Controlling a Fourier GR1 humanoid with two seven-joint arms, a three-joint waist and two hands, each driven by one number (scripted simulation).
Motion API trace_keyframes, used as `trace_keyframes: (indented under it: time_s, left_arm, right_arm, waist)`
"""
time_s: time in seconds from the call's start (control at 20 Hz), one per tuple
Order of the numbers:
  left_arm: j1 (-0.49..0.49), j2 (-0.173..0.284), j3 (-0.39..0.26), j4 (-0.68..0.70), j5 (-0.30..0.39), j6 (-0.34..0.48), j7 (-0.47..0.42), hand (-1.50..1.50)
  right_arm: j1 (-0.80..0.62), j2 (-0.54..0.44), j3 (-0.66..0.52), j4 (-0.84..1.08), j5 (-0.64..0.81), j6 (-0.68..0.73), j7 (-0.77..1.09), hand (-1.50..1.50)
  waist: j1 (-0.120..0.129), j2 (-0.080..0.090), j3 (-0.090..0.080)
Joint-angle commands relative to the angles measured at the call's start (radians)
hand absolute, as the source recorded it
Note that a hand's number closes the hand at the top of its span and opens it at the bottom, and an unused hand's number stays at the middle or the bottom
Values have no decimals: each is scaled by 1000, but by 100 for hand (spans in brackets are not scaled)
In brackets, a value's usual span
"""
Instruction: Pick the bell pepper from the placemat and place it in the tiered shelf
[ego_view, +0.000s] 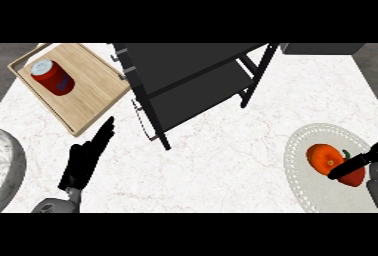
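We find the orange-red bell pepper (330, 160) on the white lace-edged round placemat (303, 170) at the surface's right edge; the black right hand (356, 163) curls on it. The open black left hand (85, 157) rests far away.

Single head view, looking steeply down on the white marble desk (221, 150). Tiered shelf (192, 80) sits top centre, seen from above at moderate range. Forearms enter at the lower left and from the right edge. No second view, so no shared area.
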Motion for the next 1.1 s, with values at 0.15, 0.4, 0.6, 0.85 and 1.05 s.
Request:
trace_keyframes:
  time_s: [0.15, 0.4, 0.6, 0.85, 1.05]
  left_arm:
    - [68, 13, -3, -49, 3, -28, -16, 0]
    - [64, 7, 6, -35, 0, -36, -32, 0]
    - [23, 23, 49, -8, 9, -39, -13, 0]
    - [81, -1, 35, -56, -18, -24, -28, 0]
    - [65, -4, 28, -97, -32, -31, 34, 0]
  right_arm:
    - [-13, 83, 2, 48, 75, 24, 218, -150]
    - [-50, 98, -51, 89, 99, 46, 188, -150]
    - [5, 126, -57, 89, 130, 36, 144, -150]
    - [-59, 112, -97, 184, 132, 92, 1, 150]
    - [-9, 155, -114, 183, 183, -4, -53, 150]
  waist:
    - [9, 1, 6]
    - [10, 4, 6]
    - [-1, 4, 6]
    - [4, 4, 6]
    - [0, 3, 7]
